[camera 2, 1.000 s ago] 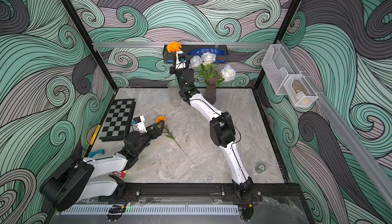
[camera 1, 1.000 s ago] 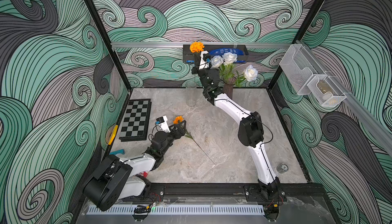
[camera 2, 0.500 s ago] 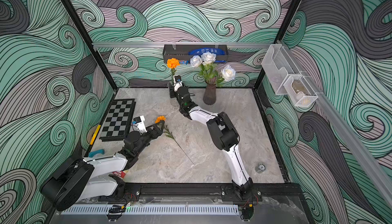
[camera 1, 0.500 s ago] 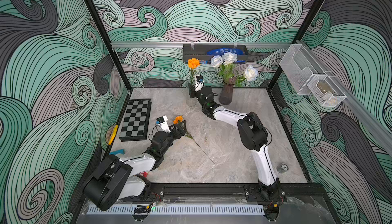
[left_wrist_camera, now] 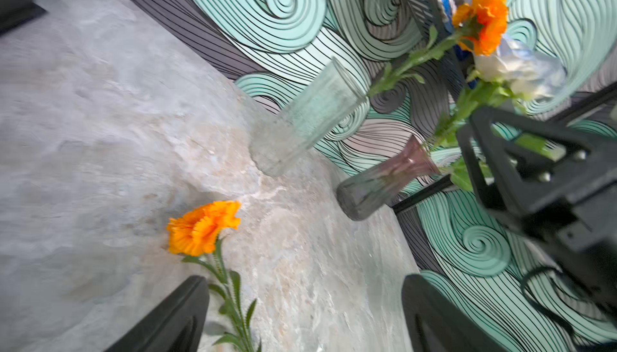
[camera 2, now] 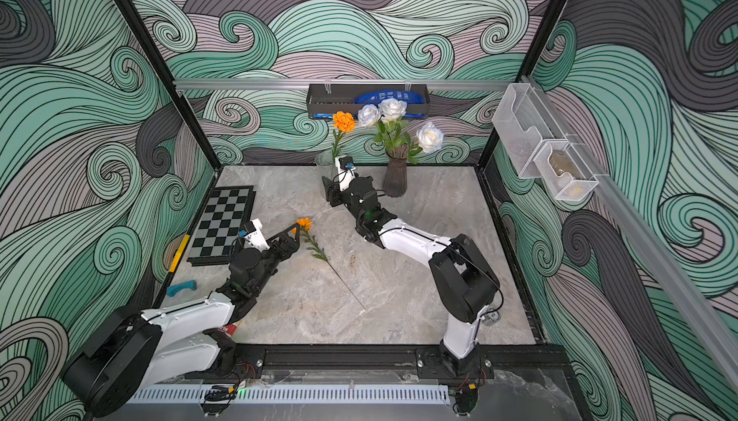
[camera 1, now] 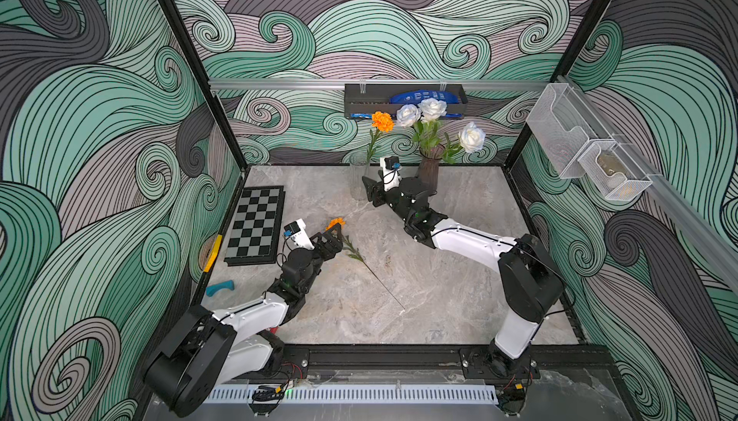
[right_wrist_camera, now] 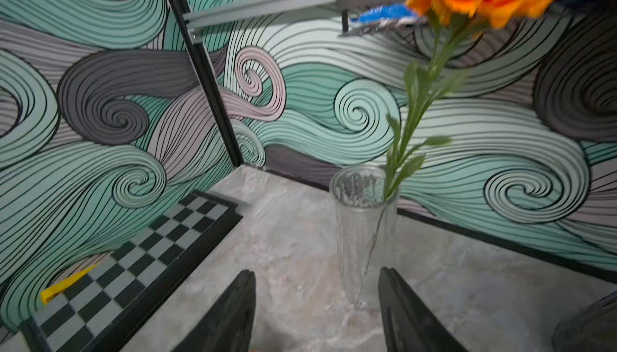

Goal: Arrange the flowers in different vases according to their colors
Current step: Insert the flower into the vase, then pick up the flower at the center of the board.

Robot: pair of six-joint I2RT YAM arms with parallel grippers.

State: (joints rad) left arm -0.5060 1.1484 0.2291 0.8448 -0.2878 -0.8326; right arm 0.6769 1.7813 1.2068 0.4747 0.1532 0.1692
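Nearest, the left pincer point(camera 1: 338, 237) lies low over the counter point(camera 1: 439, 279) with its jaws spread wide and nothing gripped. An orange flower point(camera 1: 335, 223) lies flat there, its stem passing just beside one finger point(left_wrist_camera: 173, 320), possibly touching; the blur leaves that unclear. Farther back, the right pincer point(camera 1: 372, 194) is released and empty, its jaws apart just in front of the clear vase point(camera 1: 358, 177). That vase stands upright holding the second orange flower point(camera 1: 382, 121), which leans on the rim. Just beside it, near the back wall, the purple-grey vase point(camera 1: 429, 171) holds three white roses point(camera 1: 433, 108).
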